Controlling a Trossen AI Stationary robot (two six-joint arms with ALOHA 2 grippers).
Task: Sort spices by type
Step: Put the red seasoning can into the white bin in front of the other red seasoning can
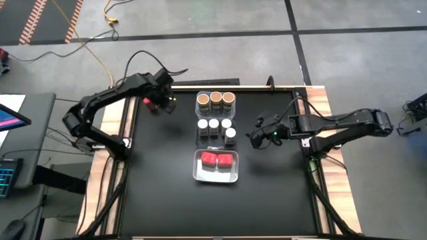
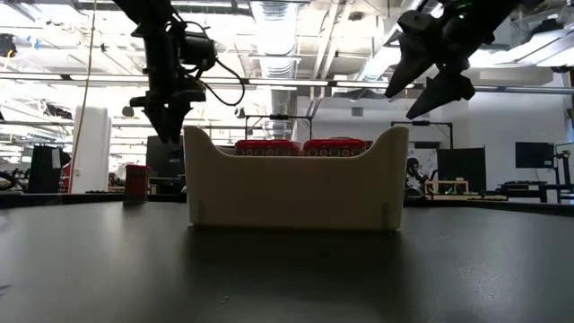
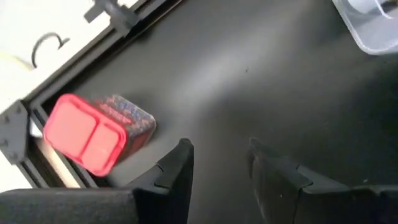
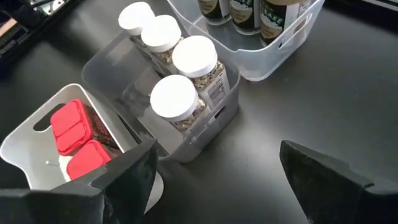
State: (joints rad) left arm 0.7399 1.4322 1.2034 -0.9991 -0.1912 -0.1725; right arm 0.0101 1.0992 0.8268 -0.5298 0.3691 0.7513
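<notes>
- High view: I see three bins in a column at the table's [image 1: 167, 200] middle. The far bin [image 1: 215, 94] holds three tan-top jars [image 1: 215, 99], the middle bin [image 1: 198, 133] holds four white-top jars [image 1: 214, 124], and the near bin [image 1: 215, 177] holds two red-top jars [image 1: 217, 159].
- One more red jar [image 1: 147, 102] stands on the table by the far left edge, well apart from the bins, just beside my left gripper [image 1: 164, 102].
- Left wrist view: that red jar [image 3: 96, 132] sits next to the table's edge rail, outside the fingers [image 3: 176, 171], which stand narrow with nothing between them. I read the left gripper [image 3: 217, 162] as partly open and empty.
- Low view: the left gripper [image 2: 169, 112] hangs above the table, with the red jar [image 2: 136, 182] lower and off to one side of it.
- My right gripper [image 1: 257, 137] hovers to the right of the middle bin, clear of the table.
- Right wrist view: the right gripper's [image 4: 217, 171] fingers are spread wide and hold nothing; past them I see the four white tops [image 4: 174, 96], the two red tops [image 4: 78, 140] and part of the tan jars' bin [image 4: 273, 56].
- Low view: the near bin's [image 2: 296, 188] wall fills the middle, two red tops [image 2: 300, 146] showing over its rim, and the right gripper [image 2: 429, 76] is high, fingers apart.
</notes>
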